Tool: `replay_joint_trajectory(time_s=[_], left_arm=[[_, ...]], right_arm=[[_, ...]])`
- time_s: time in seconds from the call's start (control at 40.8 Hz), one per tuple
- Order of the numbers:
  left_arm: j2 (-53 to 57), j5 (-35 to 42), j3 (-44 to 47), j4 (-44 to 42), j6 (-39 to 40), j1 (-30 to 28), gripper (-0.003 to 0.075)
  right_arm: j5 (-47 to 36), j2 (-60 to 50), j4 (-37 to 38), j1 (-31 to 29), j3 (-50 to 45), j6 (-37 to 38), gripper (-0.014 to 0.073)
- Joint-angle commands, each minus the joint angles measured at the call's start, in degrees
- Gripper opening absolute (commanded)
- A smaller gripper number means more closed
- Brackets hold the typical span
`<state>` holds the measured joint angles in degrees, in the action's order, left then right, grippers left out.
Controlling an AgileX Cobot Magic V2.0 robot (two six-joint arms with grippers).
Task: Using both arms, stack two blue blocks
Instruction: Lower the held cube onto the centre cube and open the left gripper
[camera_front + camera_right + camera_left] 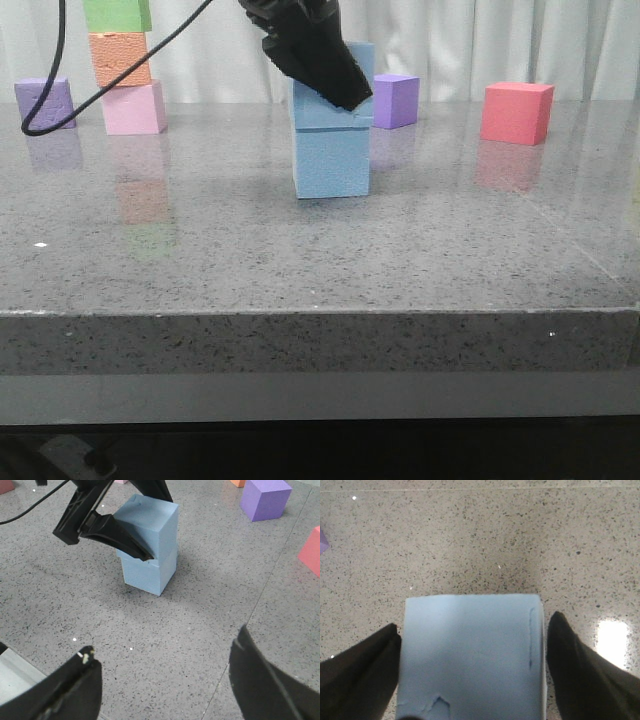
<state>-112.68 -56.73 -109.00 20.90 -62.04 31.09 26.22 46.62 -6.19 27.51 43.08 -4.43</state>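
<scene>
While the upper blue block (pixel 340 95) sits on the lower blue block (pixel 333 160) near the middle of the desk (pixel 300 260), the left claw (pixel 472 665) straddles the upper one from above. In the left wrist view 1 finger lies against 1 side face, while a thin sliver of gap shows at the other, so whether the claw is clamped or just slackened cannot be told. The right claw (pixel 165 680) hangs with its fingers wide apart and nothing between them, well apart from the stack and nearer the robot.

Both blocks look like light foam with a pebbled skin; the top face bears a small dent and a pressed groove, which suggests the material yields under pressure. A hold on 2 opposite side faces, about mid-height, seems best, with modest squeeze, since a hard pinch would likely bite in and tilt the cube. The rough surface should resist slipping. The upper block appears slightly skewed on the lower, so a sideways nudge on release could topple the stack.

Behind stand 2 purple cubes (pixel 396 100), a red cube (pixel 517 112) and a tower of 3 cubes (pixel 126 65).
</scene>
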Motion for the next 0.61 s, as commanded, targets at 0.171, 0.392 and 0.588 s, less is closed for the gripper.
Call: replay_joint_trajectory(time_s=[0.171,0.392,0.588], left_arm=[[4.68,2.55,-1.78,1.55,0.34,0.44,0.0578],[11.26,0.13,-1.78,1.55,5.85,0.44,0.0573],[18.50,-3.97,-1.78,1.00,16.64,0.44,0.0565]], right_arm=[[-4.36,-0.37,0.35,-0.06,1.75,-0.58,0.0542],[-4.36,-0.37,0.35,-0.06,1.75,-0.58,0.0542],[-4.36,-0.37,0.35,-0.06,1.75,-0.58,0.0542]])
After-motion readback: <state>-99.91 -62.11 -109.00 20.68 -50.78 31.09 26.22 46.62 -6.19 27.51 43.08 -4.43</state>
